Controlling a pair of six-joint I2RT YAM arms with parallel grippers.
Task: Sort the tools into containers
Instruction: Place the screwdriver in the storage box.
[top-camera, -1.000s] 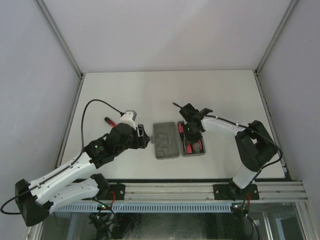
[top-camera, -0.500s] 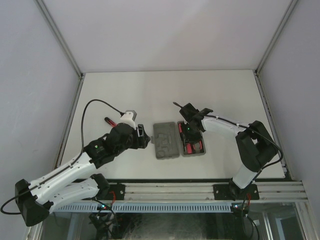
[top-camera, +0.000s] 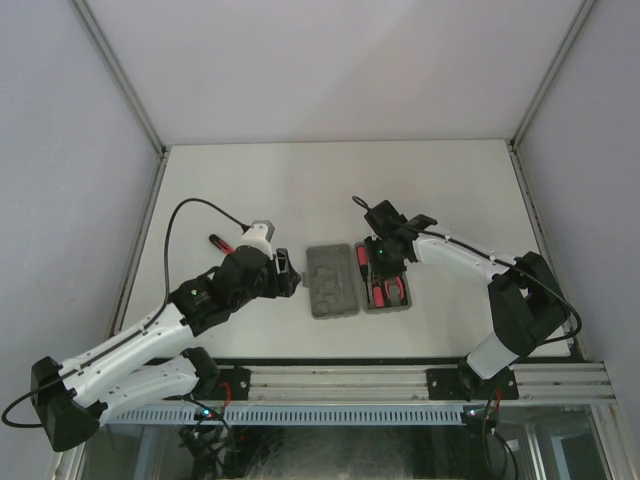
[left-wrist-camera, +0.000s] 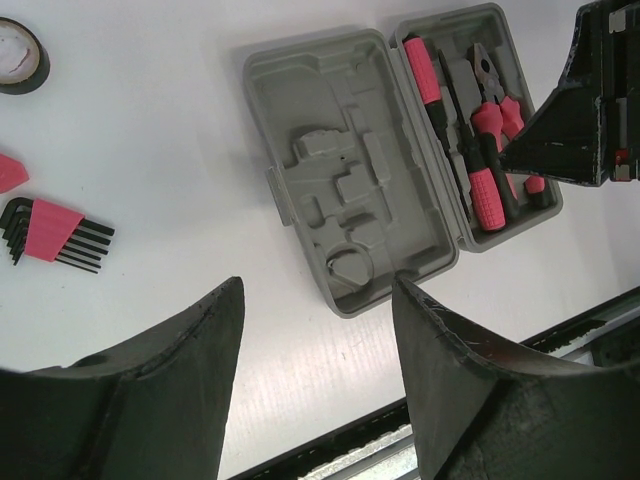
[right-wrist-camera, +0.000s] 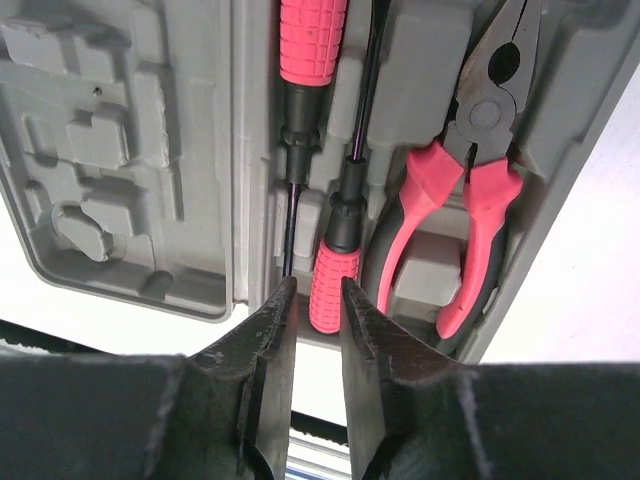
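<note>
Two grey containers lie side by side as one open case: the left tray (top-camera: 331, 283) (left-wrist-camera: 330, 180) (right-wrist-camera: 120, 150) has bare recesses. The right tray (top-camera: 402, 303) (left-wrist-camera: 530, 60) holds two red-handled screwdrivers (right-wrist-camera: 312, 40) (right-wrist-camera: 335, 285) and the pliers (right-wrist-camera: 465, 190) (left-wrist-camera: 497, 110). My right gripper (top-camera: 381, 256) (right-wrist-camera: 318, 287) hovers over the near end of the right tray. Its jaws are slightly apart with nothing between them; the lower screwdriver handle lies just beyond their tips. My left gripper (top-camera: 292, 275) (left-wrist-camera: 318, 285) is open and empty, left of the case.
A red-holdered hex key set (left-wrist-camera: 50, 228), a dark tape ring (left-wrist-camera: 18, 68) and a red piece (left-wrist-camera: 8, 172) lie on the table left of the case. A red-handled tool (top-camera: 221, 243) lies by the left arm. The table's front rail (top-camera: 400, 380) runs just below the case.
The right arm rose slightly over the right tray, and its jaws parted a little. The left arm has not moved.
</note>
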